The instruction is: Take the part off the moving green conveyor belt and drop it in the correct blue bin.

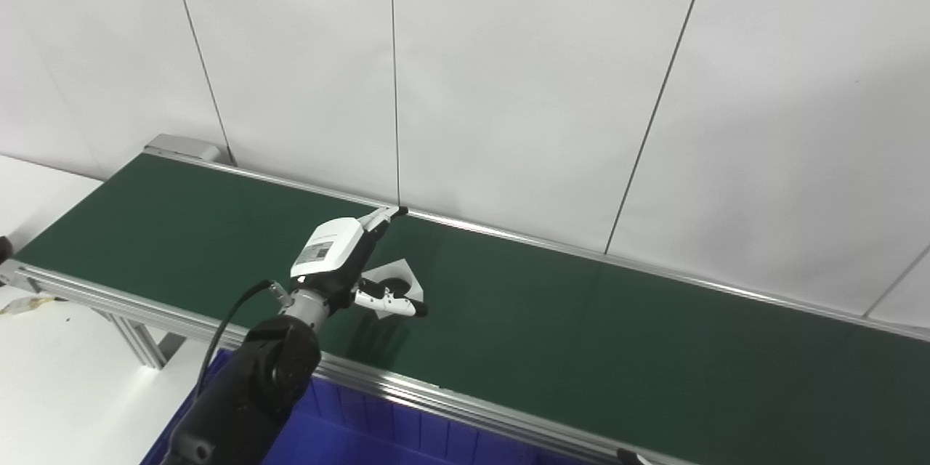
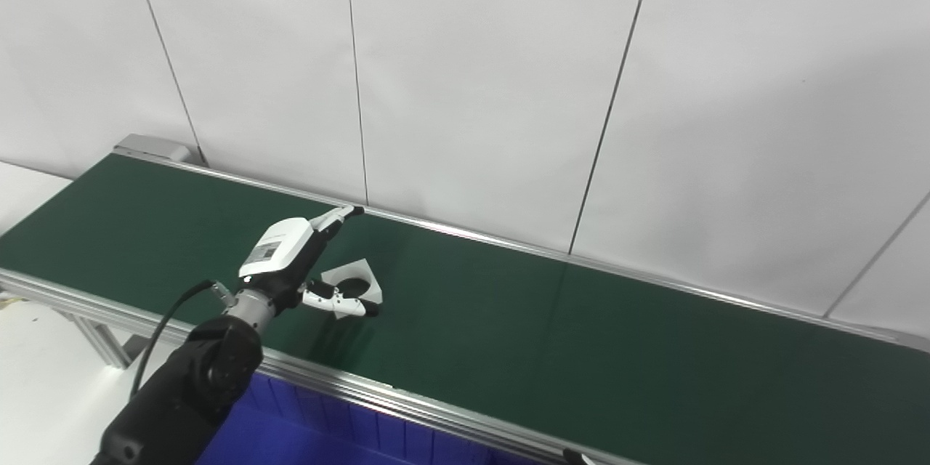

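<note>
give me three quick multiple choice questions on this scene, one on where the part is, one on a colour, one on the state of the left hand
1. Where is the white part?
A. on the green conveyor belt
B. in the blue bin
C. on the floor

2. What colour is the bin below the belt's near edge?
A. red
B. blue
C. yellow

3. What state is the left hand in?
A. shut on the part
B. open, fingers spread about the part
C. out of view

Answers: 1 A, the part lies flat on the belt. 2 B, blue walls show under the rail. 3 B, the fingers stand apart and nothing is lifted.
</note>
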Controlling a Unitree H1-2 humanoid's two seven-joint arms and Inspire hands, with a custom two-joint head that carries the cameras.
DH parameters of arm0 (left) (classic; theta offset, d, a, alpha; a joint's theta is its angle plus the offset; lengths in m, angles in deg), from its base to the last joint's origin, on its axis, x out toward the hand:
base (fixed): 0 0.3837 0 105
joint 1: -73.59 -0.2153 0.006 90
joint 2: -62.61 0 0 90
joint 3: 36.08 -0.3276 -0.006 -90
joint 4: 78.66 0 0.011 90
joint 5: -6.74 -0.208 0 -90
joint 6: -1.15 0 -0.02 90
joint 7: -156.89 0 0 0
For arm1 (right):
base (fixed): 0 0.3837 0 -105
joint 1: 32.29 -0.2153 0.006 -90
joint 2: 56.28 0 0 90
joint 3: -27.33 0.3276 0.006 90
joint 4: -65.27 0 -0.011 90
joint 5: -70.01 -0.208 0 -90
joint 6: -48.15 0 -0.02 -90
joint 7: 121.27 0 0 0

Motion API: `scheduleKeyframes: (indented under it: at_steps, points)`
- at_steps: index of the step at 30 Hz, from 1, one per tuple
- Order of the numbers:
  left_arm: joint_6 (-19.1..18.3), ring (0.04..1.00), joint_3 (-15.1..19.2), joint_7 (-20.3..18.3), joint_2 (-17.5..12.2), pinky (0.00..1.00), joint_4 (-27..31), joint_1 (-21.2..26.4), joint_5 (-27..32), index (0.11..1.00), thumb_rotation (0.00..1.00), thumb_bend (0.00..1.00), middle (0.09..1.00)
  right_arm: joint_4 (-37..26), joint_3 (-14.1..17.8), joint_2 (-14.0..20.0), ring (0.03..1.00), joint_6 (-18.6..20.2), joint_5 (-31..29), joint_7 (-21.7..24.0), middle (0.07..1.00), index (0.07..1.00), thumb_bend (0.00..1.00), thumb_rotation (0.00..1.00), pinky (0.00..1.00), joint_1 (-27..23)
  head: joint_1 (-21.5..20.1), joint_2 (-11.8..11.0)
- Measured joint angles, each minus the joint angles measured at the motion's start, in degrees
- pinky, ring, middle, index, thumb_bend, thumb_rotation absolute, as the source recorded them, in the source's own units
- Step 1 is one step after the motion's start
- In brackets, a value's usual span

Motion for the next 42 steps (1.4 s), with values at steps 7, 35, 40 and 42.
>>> scheduleKeyframes:
  at_steps: [7,35,40,42]
  points:
    - [-0.66,0.925,-1.69,1.58,0.07,0.90,-4.99,3.00,-1.26,0.940,0.39,0.86,0.953,0.18,0.13,-0.93,0.818,-2.56,-0.28,-1.18,0.847,0.841,0.75,0.29,0.73,0.07,-0.70,-0.09]
    - [-2.29,0.766,-9.24,6.34,4.63,0.70,-12.51,6.73,-2.25,0.787,0.02,0.74,0.807,0.46,0.53,-2.73,0.803,-6.74,-2.28,-2.03,0.825,0.818,0.73,0.29,0.72,0.77,-1.76,0.62]
    - [0.97,0.419,-8.61,7.24,5.30,0.42,-16.56,7.48,1.51,0.584,0.00,0.51,0.502,0.47,0.59,-2.98,0.798,-6.77,-2.30,-2.04,0.821,0.814,0.73,0.28,0.71,0.83,-1.93,0.70]
    - [2.00,0.395,-8.54,7.73,5.54,0.38,-16.98,7.57,2.37,0.550,0.00,0.50,0.485,0.47,0.67,-3.09,0.796,-6.78,-2.30,-2.16,0.818,0.813,0.73,0.28,0.71,0.89,-1.85,0.70]
